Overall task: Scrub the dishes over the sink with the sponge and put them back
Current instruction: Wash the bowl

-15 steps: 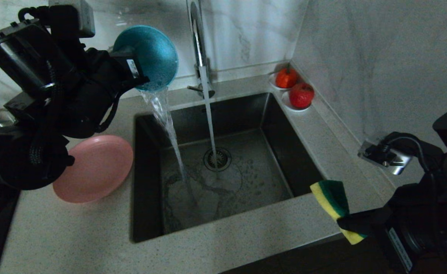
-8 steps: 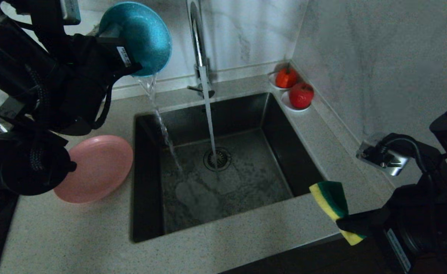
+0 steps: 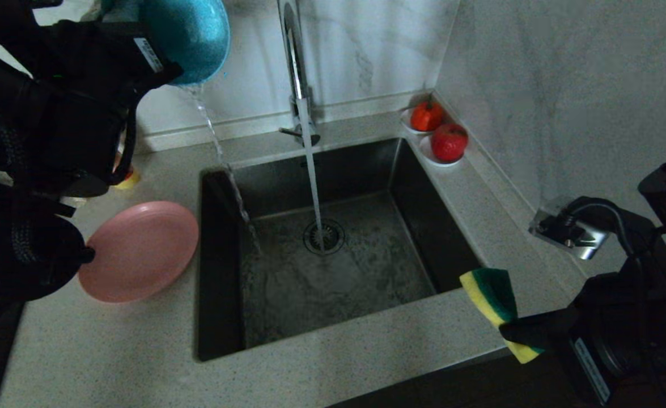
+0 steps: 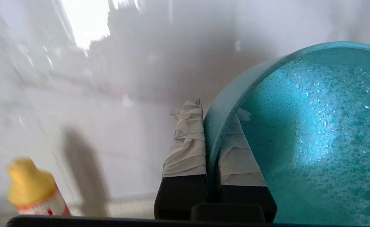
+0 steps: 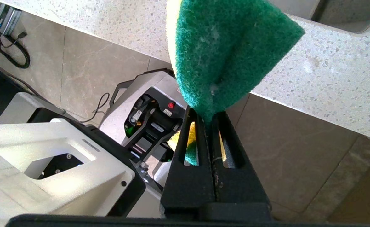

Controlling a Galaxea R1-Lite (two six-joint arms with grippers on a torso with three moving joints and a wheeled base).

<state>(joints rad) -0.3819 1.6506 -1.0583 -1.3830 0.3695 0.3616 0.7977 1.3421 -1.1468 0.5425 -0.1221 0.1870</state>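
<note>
the left claw (image 4: 211, 135), pinching the rim of the small round teal-blue bowl (image 3: 188, 34), is lifting it higher and leftward; its pour into the deep square stainless-steel sink (image 3: 219, 317) is thinning to a trickle, so rinsing looks nearly done. the right claw (image 5: 210, 123) is holding the yellow-and-green sponge (image 3: 494, 300) at the table's front edge.

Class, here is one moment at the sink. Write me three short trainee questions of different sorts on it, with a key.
1. True or false: the left gripper pinches the rim of the blue bowl.
2. What does the right gripper hold? A) the pink plate B) the sponge C) an apple
3. Fill in: the pink plate lies on the counter to the ___ of the sink, seen from the robot.

Key: 1 true: one finger inside the rim, one outside. 2 B: the sponge, held over the counter's front edge. 3 left.
</note>
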